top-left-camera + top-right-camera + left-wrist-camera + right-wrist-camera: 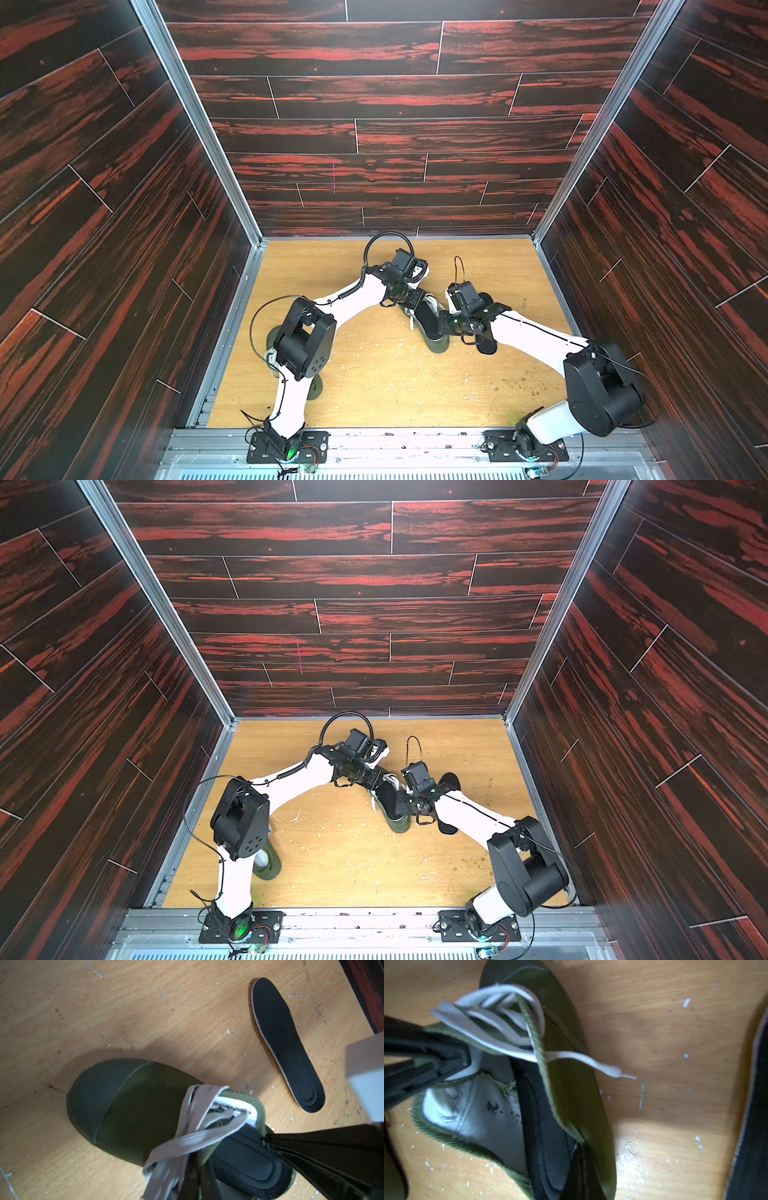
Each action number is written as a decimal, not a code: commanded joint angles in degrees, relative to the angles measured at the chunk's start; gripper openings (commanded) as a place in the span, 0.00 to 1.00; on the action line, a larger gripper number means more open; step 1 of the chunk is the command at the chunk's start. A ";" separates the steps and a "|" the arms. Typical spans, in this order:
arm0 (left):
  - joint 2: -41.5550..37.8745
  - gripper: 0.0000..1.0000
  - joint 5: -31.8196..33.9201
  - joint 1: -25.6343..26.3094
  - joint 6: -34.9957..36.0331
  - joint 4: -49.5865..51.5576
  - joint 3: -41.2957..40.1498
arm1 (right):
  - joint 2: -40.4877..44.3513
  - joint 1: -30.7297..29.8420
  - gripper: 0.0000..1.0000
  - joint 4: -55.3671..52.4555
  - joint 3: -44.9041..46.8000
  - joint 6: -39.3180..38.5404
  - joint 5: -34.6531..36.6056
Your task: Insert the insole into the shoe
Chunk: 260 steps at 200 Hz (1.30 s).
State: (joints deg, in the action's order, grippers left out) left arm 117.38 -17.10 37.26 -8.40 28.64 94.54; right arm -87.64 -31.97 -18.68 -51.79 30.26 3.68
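Insole mostly inside shoe, face up. With left gripper clamped on the rim by the laces, press heel end flat with closed right gripper (gently, probably soft foam).

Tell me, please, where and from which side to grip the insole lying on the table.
Probably its ridged end, pinched from above: the insole lies flat on the table, apart from the shoe, so only its thin edge offers purchase.
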 commanded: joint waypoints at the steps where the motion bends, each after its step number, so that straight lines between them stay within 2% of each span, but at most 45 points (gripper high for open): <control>1: -3.53 0.00 -1.68 0.48 0.64 -0.87 0.63 | -1.09 -0.66 0.03 1.41 -1.71 1.07 -1.48; 39: -4.07 0.00 -2.18 1.09 0.37 -1.81 -0.05 | -5.26 -2.12 0.03 -0.44 -5.69 -0.80 0.28; 95: -4.16 0.00 -1.52 0.36 -1.45 -2.27 -0.76 | -8.28 -3.12 0.02 2.01 0.23 -0.87 8.62; 144: -4.01 0.00 0.75 -0.08 -2.23 -2.01 -1.03 | -0.03 -5.04 0.18 -1.99 -1.32 -0.72 9.49; 190: -3.87 0.00 0.75 -0.23 -2.80 -1.79 -0.80 | 4.73 -5.27 0.41 -5.76 -3.31 -2.04 10.12; 206: -4.00 0.00 0.50 -0.17 -2.85 -1.78 -0.78 | 3.61 -5.25 0.51 -6.03 -3.67 -3.28 10.49; 223: -4.19 0.00 0.64 -0.25 -2.85 -1.64 -0.59 | 0.64 -5.26 0.56 -6.81 -4.88 -4.96 9.61; 260: -4.49 0.00 0.53 -0.22 -2.76 -1.22 -0.12 | -5.78 -5.26 0.59 -5.43 -5.28 -4.93 9.98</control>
State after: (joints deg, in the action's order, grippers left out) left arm 117.16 -16.25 37.26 -10.98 27.38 93.73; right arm -89.43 -36.97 -23.11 -55.96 25.91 13.02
